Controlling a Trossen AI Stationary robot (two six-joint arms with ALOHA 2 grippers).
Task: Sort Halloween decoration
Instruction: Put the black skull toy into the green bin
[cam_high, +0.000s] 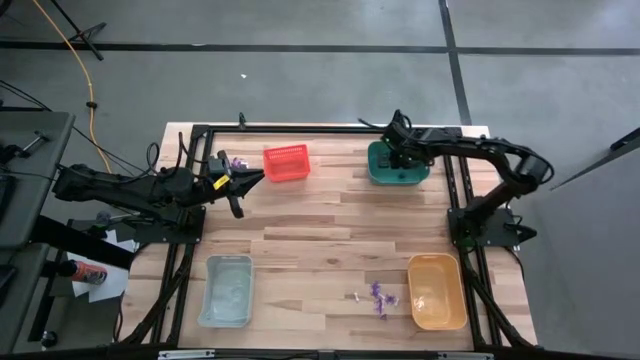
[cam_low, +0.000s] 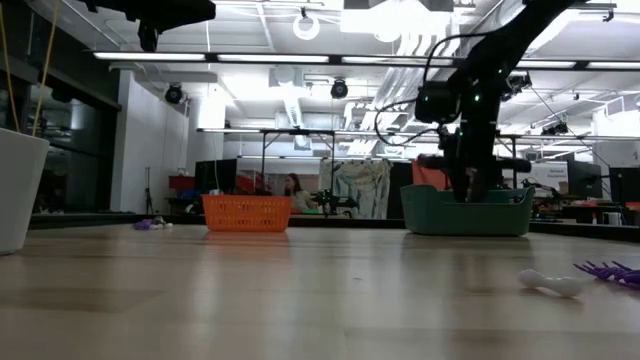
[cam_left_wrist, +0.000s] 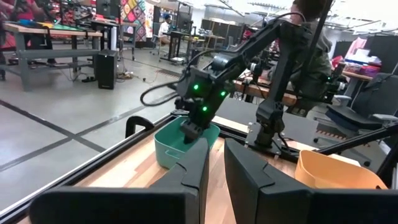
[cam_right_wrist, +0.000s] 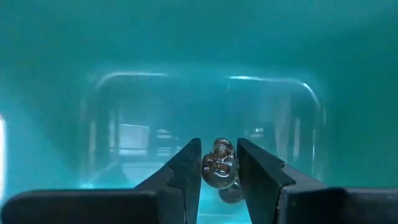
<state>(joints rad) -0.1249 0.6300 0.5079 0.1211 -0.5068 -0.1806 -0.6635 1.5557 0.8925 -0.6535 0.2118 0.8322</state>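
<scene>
My right gripper reaches down into the green bin at the far right. In the right wrist view a small dark, shiny skull-shaped decoration sits between its fingers. Several purple spiky decorations and a small white one lie on the table near the orange bin. One more purple piece lies at the far left. My left gripper hovers level beside the red bin. Its fingers stand a narrow gap apart with nothing between them. My right gripper has the skull-shaped decoration between its two parted fingers, not yet gripped. The fingers come from above, pointing steeply down into the green bin. I cannot tell whether the piece touches the bin's floor.
A clear bin stands near the front left and the orange bin near the front right. The black frame rails run along both table sides. Bare wood lies between the bins in the table's middle.
</scene>
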